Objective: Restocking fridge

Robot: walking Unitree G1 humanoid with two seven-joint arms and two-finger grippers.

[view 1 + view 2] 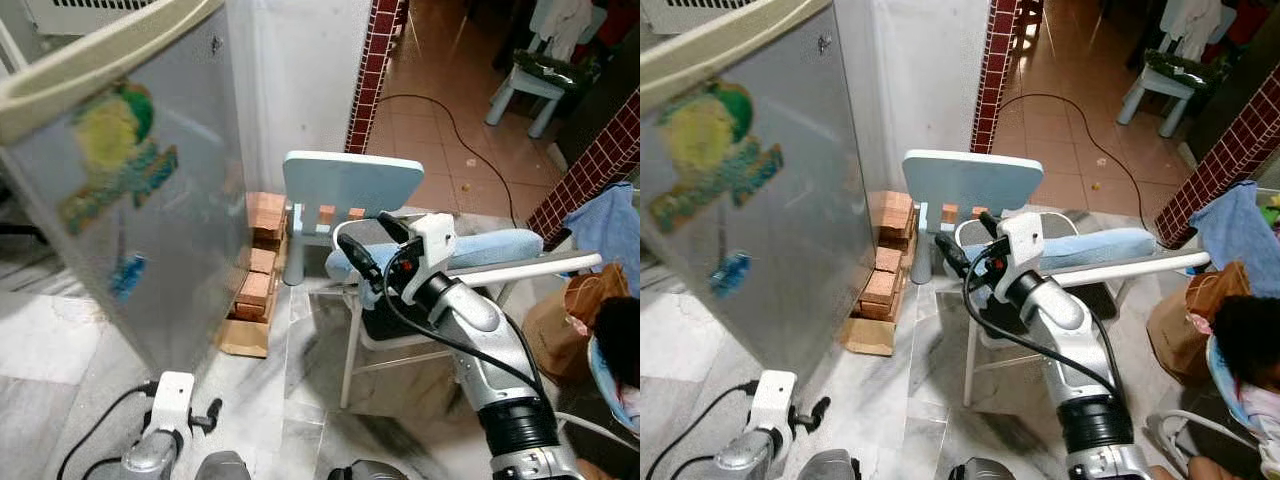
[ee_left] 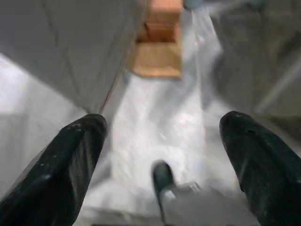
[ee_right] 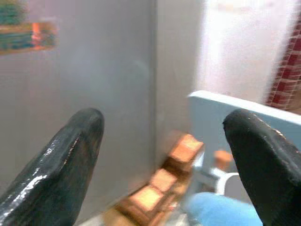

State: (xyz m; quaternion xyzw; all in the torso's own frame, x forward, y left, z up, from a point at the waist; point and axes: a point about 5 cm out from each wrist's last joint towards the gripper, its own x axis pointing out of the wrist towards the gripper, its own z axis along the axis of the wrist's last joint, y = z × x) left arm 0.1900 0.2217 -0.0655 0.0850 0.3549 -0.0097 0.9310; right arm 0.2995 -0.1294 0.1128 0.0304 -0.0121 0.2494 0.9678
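The grey fridge door (image 1: 140,230), with colourful stickers (image 1: 115,150) on it, stands on my left and reaches to the floor. My right gripper (image 1: 373,243) is raised at mid-height, right of the door and in front of a light-blue chair back (image 1: 350,183). Its fingers (image 3: 61,160) are spread wide with nothing between them, pointing toward the door's edge. My left arm (image 1: 165,415) hangs low near the door's bottom corner. The left gripper (image 2: 174,160) is open over the pale floor, holding nothing.
Bricks (image 1: 262,268) are stacked against the white wall behind the door, on a wooden board (image 1: 243,338). A metal-frame seat with a blue cushion (image 1: 485,247) stands under my right arm. A brown bag (image 1: 565,312), a blue cloth (image 1: 610,225) and a person's dark hair (image 1: 1245,330) are on the right.
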